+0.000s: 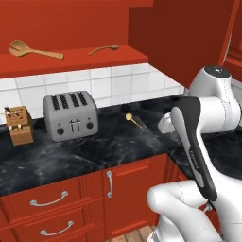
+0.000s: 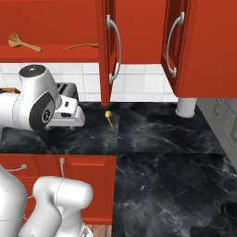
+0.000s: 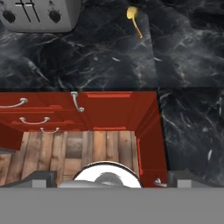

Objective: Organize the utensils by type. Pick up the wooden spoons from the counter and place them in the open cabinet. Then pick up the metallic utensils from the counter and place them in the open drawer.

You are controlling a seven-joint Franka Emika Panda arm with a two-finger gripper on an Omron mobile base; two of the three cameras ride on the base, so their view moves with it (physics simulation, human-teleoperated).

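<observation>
gold-tinted piece on counter (alone)

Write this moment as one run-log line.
wooden spoons: both on cabinet shelf | gold utensil: on counter | gripper: open, empty

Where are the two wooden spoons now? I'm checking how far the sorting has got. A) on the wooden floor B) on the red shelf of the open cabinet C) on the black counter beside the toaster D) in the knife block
B: both wooden spoons lie on the red shelf of the cabinet, above the toaster on the counter.
</observation>
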